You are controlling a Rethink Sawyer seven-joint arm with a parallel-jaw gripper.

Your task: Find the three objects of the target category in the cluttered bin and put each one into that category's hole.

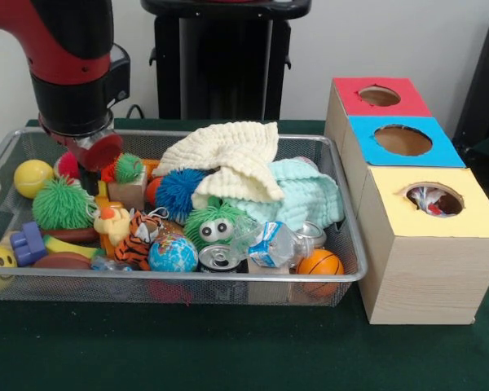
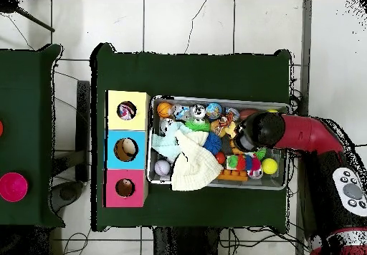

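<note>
The wire mesh bin [image 1: 187, 279] sits on the green table, full of toys; it also shows in the overhead view [image 2: 215, 99]. A cream-yellow waffle cloth [image 1: 228, 156] lies on top of the pile at the middle back and hangs over the bin's rim in the overhead view [image 2: 195, 169]. The hole [image 1: 434, 198] in the yellow-topped box holds white polka-dot fabric [image 1: 429, 201]; it shows from above too [image 2: 127, 110]. My gripper [image 1: 90, 173] reaches down into the bin's left end among small toys, well left of the cream cloth. From above, my arm's head [image 2: 259, 132] hides it.
A mint cloth [image 1: 306, 195] lies under the cream one. Around it are a green spiky ball [image 1: 61, 204], a blue spiky ball [image 1: 179, 191], a plastic bottle [image 1: 33, 177], a can [image 1: 220, 259] and a small basketball [image 1: 319, 262]. The blue-topped box [image 1: 403, 140] and red-topped box [image 1: 379, 96] stand behind the yellow one.
</note>
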